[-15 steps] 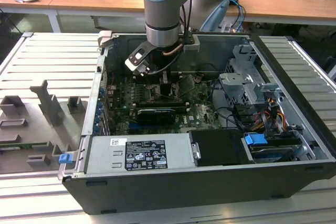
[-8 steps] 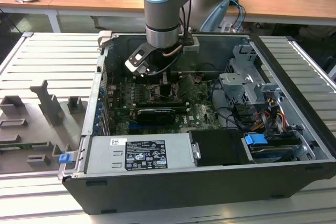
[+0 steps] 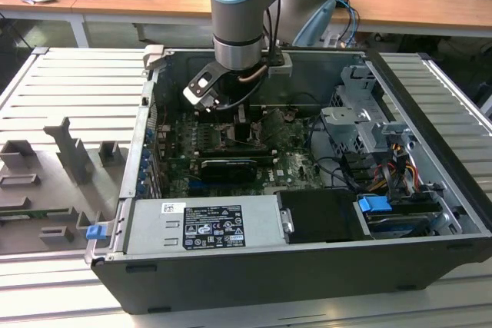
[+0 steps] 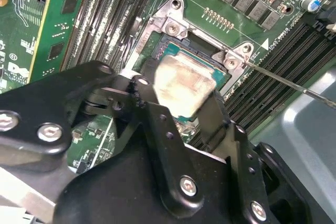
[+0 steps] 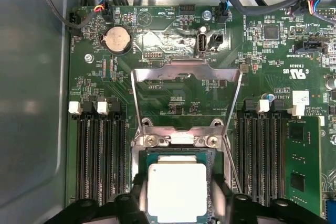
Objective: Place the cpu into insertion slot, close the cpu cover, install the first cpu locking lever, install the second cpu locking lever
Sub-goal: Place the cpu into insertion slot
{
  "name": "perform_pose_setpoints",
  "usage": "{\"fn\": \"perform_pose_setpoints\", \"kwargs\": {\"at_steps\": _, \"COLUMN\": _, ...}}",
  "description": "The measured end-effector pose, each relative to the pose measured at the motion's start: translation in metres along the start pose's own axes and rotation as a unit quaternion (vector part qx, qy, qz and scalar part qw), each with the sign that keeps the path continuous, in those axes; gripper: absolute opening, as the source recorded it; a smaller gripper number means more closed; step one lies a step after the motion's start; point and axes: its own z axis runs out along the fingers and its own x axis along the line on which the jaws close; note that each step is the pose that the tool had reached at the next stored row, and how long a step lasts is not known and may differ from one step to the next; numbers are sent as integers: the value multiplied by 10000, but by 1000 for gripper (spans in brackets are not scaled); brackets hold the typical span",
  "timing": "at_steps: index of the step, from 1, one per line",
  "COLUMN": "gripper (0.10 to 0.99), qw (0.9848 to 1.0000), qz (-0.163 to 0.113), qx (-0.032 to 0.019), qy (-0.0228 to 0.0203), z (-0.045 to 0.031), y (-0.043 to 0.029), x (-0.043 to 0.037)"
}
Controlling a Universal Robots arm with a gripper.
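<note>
- The black gripper (image 4: 181, 98) is open around the small flat square cpu (image 5: 177, 192), with its pale silvery-beige metal face, with its fingers beside two opposite edges.
- The cpu sits slightly tilted, at the square dark insertion slot (image 4: 184, 51) in the green circuit board (image 5: 173, 106); I cannot tell whether it touches the slot.
- The silvery metal-frame cpu cover (image 5: 186, 68) stands open, hinged up beside the slot.
- A thin metal lever rod (image 4: 283, 80) lies unlatched beside the slot.
- In the exterior view, the grey-and-blue arm (image 3: 238, 28) reaches down into the open dark computer case (image 3: 307, 266).
</note>
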Motion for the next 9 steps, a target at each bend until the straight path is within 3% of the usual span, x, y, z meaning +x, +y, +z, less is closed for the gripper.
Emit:
{"fn": "perform_pose_setpoints", "kwargs": {"at_steps": 1, "gripper": 600, "qw": 10000, "qz": 1, "qx": 0, "qy": 1, "z": 0, "y": 0, "x": 0}}
{"fn": "perform_pose_setpoints", "kwargs": {"at_steps": 2, "gripper": 537, "qw": 10000, "qz": 1, "qx": 0, "qy": 1, "z": 0, "y": 0, "x": -1}}
{"fn": "perform_pose_setpoints", "kwargs": {"at_steps": 9, "gripper": 537, "qw": 10000, "qz": 15, "qx": 0, "qy": 0, "z": 1, "y": 16, "x": -11}}
